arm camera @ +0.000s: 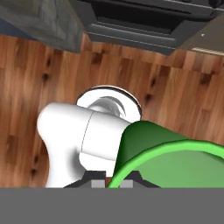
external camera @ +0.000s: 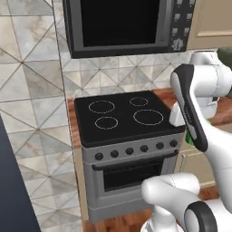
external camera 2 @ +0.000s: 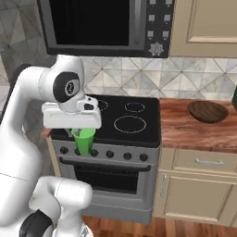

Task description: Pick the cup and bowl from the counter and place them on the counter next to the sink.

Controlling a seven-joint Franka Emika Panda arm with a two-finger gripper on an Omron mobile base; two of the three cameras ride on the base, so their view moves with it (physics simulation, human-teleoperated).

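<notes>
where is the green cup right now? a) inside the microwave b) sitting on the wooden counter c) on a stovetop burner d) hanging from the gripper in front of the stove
d: the green cup hangs under the gripper, which is shut on it, in front of the stove at the level of its knobs, off every surface.

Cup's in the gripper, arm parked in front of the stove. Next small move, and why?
Probably carry the green cup toward the robot's right along the counter. The gripper is shut on the cup, which hangs in front of the stove's knobs, over wooden floor in the hand view. No sink shows here, so the base likely has to drive too.
</notes>
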